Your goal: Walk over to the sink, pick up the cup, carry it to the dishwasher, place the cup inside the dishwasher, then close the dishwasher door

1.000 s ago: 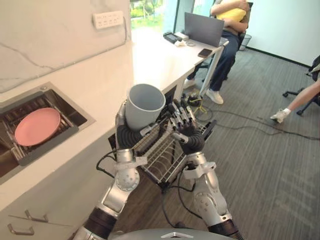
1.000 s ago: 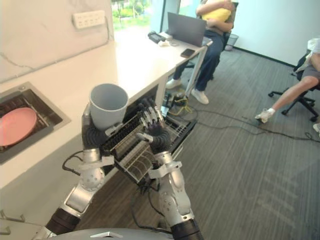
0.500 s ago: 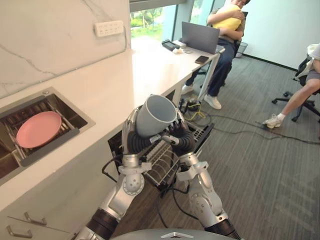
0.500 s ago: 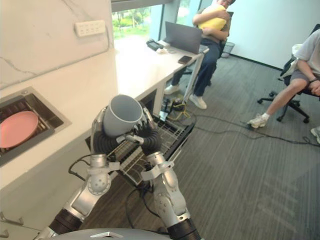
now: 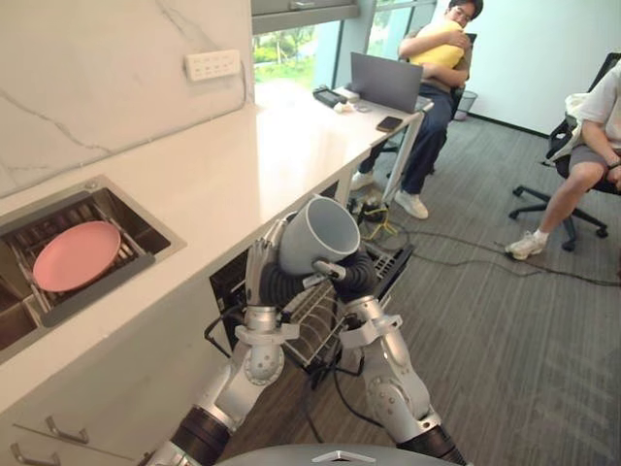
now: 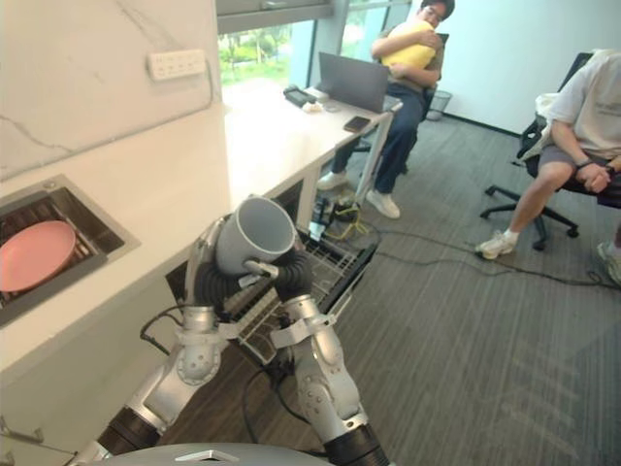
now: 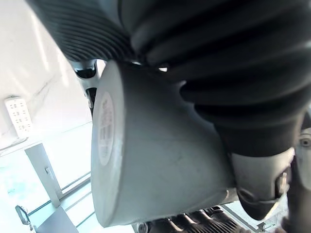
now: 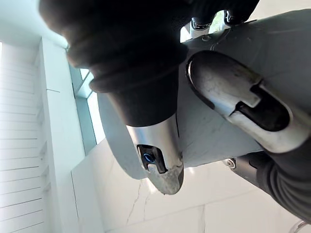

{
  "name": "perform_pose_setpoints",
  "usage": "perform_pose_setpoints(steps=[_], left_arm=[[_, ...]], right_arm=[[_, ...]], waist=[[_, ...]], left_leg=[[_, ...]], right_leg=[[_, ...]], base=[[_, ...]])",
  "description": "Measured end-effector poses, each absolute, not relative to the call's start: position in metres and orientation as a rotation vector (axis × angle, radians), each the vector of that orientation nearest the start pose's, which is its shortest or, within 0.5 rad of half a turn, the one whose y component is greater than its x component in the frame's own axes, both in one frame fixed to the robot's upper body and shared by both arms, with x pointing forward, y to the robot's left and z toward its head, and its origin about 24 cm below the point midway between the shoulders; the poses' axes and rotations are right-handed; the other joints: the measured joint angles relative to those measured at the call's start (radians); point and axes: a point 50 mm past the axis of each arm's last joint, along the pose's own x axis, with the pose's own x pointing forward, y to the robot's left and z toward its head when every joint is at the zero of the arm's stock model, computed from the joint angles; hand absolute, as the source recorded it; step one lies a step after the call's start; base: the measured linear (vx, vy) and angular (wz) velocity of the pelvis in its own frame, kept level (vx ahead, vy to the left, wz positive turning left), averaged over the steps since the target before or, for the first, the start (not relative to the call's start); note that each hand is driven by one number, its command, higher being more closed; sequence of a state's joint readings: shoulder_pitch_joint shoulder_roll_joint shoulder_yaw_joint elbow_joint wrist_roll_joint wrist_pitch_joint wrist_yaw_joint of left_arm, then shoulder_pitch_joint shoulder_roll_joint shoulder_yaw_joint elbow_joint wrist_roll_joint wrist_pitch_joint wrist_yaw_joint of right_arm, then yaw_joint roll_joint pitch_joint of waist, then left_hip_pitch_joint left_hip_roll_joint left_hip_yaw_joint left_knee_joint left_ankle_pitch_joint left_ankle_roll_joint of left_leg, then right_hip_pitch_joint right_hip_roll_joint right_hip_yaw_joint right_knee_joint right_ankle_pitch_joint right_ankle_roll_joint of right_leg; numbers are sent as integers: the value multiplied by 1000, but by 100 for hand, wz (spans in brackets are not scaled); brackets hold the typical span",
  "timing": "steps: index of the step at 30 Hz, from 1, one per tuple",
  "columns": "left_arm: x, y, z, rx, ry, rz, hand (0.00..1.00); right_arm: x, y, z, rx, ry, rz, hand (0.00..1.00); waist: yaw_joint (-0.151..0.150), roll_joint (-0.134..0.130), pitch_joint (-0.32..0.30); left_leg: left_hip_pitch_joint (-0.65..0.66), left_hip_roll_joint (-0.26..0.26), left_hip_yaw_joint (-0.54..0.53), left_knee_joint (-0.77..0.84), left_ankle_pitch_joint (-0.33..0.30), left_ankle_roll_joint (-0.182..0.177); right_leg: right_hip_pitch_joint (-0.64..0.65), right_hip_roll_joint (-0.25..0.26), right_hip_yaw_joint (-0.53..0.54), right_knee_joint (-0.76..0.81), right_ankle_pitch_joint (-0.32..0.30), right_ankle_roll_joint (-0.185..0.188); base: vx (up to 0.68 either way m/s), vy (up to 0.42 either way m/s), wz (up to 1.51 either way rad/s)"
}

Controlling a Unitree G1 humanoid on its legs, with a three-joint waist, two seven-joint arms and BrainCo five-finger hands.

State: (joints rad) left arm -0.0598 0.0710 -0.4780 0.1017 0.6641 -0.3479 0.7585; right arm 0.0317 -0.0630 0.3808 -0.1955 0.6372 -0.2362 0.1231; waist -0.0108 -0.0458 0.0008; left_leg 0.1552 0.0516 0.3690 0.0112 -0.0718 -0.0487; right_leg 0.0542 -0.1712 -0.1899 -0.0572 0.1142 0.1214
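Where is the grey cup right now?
The grey cup is mid-frame in the eye views, tipped sideways, gripped between the left hand and right hand, above the pulled-out dishwasher rack, beside the white counter.

White counter (image 5: 223,175) w/ laptop (image 5: 386,82), phone (image 5: 391,123) at far end; pink plate (image 5: 76,254) in sink (image 5: 160,233)

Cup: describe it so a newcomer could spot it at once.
Start at the long white counter, then drop to the wire dishwasher rack pulled out beneath it. Above that rack, the left robot hand and right robot hand clasp the cup. It is pale grey and tilted, unlike the flat pink plate in the sink.
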Motion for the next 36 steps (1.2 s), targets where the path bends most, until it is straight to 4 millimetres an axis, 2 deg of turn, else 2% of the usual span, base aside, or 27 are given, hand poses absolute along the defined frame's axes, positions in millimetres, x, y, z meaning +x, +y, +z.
perform_pose_setpoints(steps=[10,20,21,28,36], left_arm=[[226,60,68,470,-639,96,100],[226,61,63,475,-617,96,100],[226,61,63,462,-609,96,0],[219,59,55,405,-551,76,0],[222,75,51,369,-490,156,0]], right_arm=[[226,-81,100,545,-305,465,100],[226,-82,99,491,-299,399,100],[226,-82,99,493,-297,392,100],[229,-93,107,509,-328,297,100],[235,-116,107,496,-344,171,100]], waist=[[-1,1,-2],[-1,0,-3],[-1,0,-3],[-1,0,-4],[-1,0,-5]], left_leg=[[7,-4,-1,-31,19,0],[7,-4,-1,-31,19,0],[7,-4,-1,-31,20,0],[8,-5,-4,-32,21,0],[23,-8,-11,-71,45,0]], right_leg=[[-2,1,-2,-1,0,1],[-1,1,-2,-1,1,1],[-1,1,-2,-1,1,1],[-1,1,-4,-1,1,1],[0,2,-14,-1,0,2]], base=[[-3,-2,0],[0,0,0],[0,0,0],[0,0,0],[-29,-18,3]])
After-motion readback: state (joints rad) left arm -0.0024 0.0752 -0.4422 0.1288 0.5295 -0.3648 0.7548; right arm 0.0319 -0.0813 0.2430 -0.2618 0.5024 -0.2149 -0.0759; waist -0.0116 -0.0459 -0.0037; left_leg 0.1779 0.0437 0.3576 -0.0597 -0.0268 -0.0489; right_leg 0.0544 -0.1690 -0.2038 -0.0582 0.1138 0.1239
